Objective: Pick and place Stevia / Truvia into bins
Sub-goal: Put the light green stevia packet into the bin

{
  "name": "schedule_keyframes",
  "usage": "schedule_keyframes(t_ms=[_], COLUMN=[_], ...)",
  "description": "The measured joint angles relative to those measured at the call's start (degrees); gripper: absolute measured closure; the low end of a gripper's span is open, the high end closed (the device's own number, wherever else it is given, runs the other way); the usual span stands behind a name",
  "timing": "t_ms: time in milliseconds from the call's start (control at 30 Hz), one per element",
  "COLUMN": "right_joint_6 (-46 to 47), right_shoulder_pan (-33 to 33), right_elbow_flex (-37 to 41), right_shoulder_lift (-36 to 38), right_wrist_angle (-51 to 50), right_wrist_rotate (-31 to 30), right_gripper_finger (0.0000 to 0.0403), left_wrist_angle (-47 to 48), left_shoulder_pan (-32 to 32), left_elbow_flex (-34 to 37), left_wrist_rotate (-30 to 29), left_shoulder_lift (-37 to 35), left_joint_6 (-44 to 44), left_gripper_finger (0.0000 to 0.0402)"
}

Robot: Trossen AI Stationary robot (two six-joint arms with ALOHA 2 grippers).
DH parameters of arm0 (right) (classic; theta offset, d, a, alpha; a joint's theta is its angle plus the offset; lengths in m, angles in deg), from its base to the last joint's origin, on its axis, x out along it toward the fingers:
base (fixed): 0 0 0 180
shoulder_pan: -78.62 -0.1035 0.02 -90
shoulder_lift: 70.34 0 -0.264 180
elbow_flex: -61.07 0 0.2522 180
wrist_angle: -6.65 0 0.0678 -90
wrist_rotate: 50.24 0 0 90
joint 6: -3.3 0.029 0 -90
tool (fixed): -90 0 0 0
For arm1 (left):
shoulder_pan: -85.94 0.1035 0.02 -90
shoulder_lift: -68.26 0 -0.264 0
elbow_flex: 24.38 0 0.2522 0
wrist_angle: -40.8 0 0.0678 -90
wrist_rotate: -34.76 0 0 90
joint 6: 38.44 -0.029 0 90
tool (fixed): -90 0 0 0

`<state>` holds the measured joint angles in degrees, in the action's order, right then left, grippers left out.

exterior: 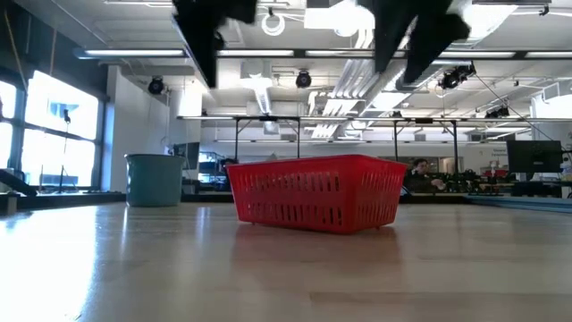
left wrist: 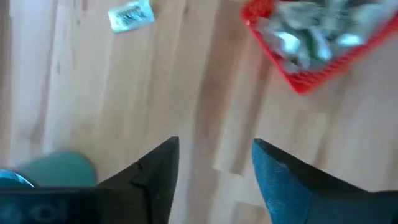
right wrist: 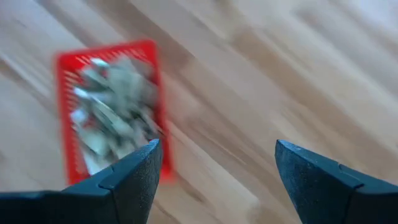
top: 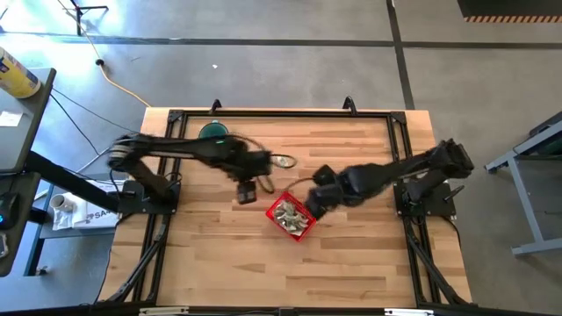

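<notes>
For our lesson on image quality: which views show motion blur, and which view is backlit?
Right wrist view: basket and table smeared. Left wrist view: softer blur on the sachets. High view: left arm blurred. Low view: bright windows and ceiling lights silhouette both arms.
</notes>
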<state>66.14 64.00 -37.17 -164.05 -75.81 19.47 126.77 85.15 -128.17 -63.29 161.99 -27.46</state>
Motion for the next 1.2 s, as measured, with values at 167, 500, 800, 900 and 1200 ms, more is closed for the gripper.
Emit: schedule_keyframes(t_ms=[167, 500, 800, 900, 1200], right_joint_6=[-10.3, -23.4, -23.3, -24.6, -28.8], right_shoulder_pan=[9.7, 23.9, 28.3, 29.0, 28.3], right_elbow_flex=[12.8, 17.3, 9.0, 6.3, -0.8], right_shoulder_lift=[-0.4, -10.0, -22.7, -26.2, -32.0], right_wrist_angle=[32.2, 55.1, 51.0, 50.7, 41.5], right_wrist_rotate=[6.1, 7.3, 9.5, 14.5, 9.3], right_gripper_finger=[0.0101, 0.0101, 0.0101, 0.0101, 0.019], left_wrist_angle=[-2.8, -4.2, -7.0, -6.7, -6.6], left_shoulder_pan=[-5.7, -9.7, -9.7, -9.7, -9.7], left_elbow_flex=[9.3, 23.8, 26.4, 26.4, 26.4], left_wrist_rotate=[-3.9, -14.3, -17.0, -18.3, -19.3], left_shoulder_lift=[-14.1, -31.0, -31.8, -31.8, -31.8], left_joint_6=[13.0, 30.6, 30.2, 29.8, 29.4], left_gripper_finger=[0.019, 0.0177, 0.0174, 0.0174, 0.0174])
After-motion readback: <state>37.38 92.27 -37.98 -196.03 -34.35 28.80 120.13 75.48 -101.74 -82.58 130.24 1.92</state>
